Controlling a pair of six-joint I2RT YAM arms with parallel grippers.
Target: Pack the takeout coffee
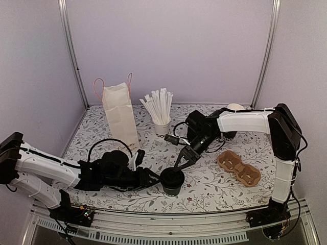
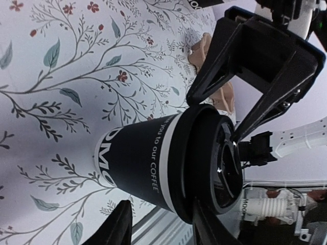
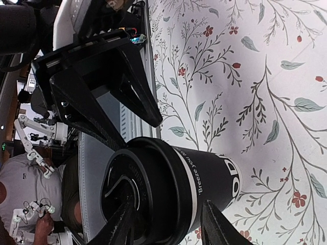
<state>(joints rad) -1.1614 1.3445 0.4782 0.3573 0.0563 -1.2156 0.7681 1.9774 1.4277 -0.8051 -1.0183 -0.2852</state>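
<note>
Pale lilac walls (image 1: 168, 51), metal corner posts (image 1: 72, 51), floral-print tabletop (image 1: 214, 190), soft even light

A paper bag (image 1: 120, 115) with pink handles stands upper left. 1 white cup of straws (image 1: 161, 116) stands center. A brown cup carrier (image 1: 238, 167) lies at right on the floral table (image 1: 214, 191).

Takeout coffee (image 1: 172, 181) front centre between left pincer (image 1: 160, 179) and right pincer (image 1: 180, 165); paper bag (image 1: 120, 115) behind.

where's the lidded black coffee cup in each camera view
top external: takeout coffee lower centre, upright near the front edge.
left wrist: takeout coffee centre to lower right, lid pointing right.
right wrist: takeout coffee bottom centre, lid pointing left.
shared landmark: floral table cover under it in all three.
</note>
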